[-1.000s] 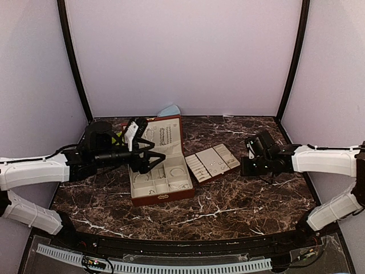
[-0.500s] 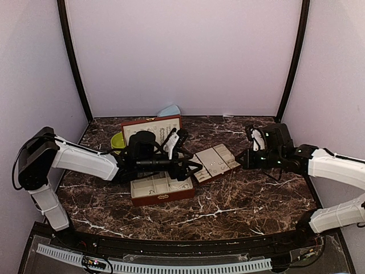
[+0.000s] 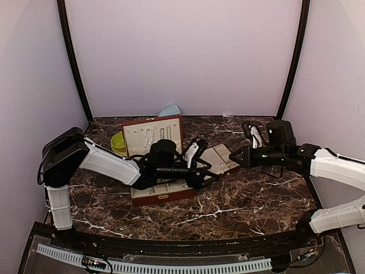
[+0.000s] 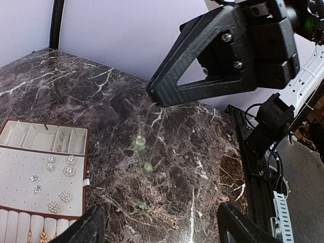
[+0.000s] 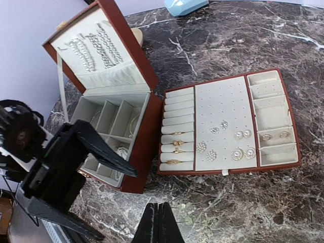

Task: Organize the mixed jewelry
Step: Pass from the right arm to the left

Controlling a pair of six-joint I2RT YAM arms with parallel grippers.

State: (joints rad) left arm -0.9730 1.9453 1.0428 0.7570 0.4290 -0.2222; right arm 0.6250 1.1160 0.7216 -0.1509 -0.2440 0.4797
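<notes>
Right wrist view: earrings (image 5: 223, 139) and rings (image 5: 174, 144) sit in the flat tray (image 5: 223, 98) just right of the open jewelry case (image 5: 149, 142), with bead strands (image 5: 93, 48) up in its lid. Left gripper (image 4: 164, 230) hangs by the case's near right corner, fingers spread. Right gripper (image 5: 158, 220) is over the marble table (image 5: 243, 212), fingers pressed together.

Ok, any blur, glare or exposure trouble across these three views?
Top external: soft and grainy, with a lilac cast; jewelry in the case barely resolves. Left wrist: table sharp, right claw a dark bulk up close. Right wrist: tray crisp, no glare; left claw nearly black, little detail.
</notes>
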